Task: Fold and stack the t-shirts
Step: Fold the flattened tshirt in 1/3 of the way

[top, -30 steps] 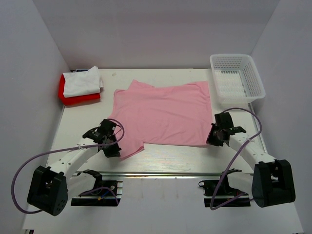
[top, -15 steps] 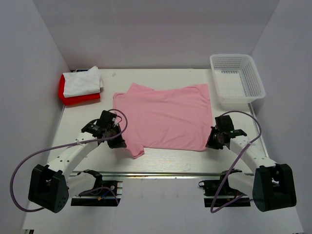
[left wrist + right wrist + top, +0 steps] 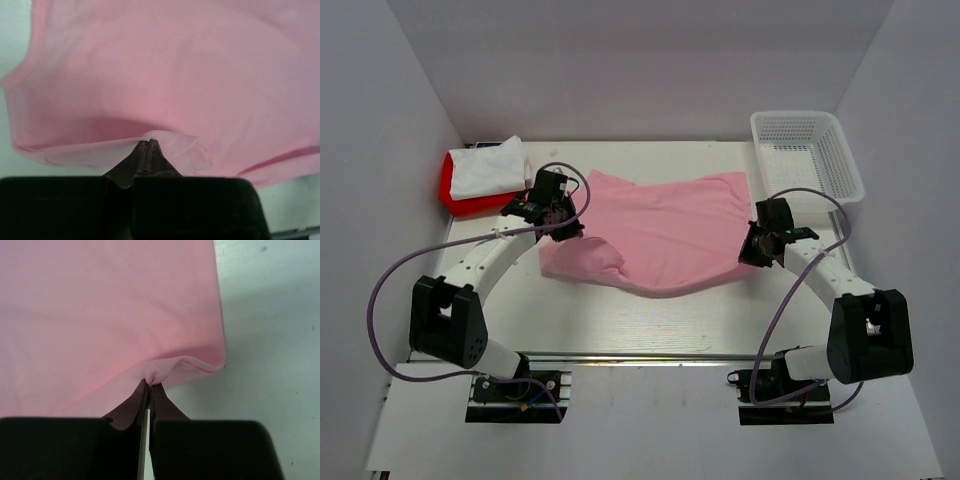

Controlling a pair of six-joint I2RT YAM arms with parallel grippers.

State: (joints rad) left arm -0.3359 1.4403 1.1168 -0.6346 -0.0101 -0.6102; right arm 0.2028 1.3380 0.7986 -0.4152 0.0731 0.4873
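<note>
You have one shirt (image 3: pixel 670 225) across the tabletop's (image 3: pixel 650 320) middle, a folded pair (image 3: pixel 485 172) stacked in its far left corner, a basket (image 3: pixel 817 203) in its far right corner

basket: white rectangular plastic mesh basket (image 3: pixel 815 203), upright, far-right corner; surface: pale wood-grain tabletop (image 3: pixel 660 325) beneath it

Robot lab test cell: plain white walls (image 3: pixel 620 70) round white table (image 3: pixel 650 320), w/ alu mounting rail (image 3: pixel 640 357) at near edge.
</note>
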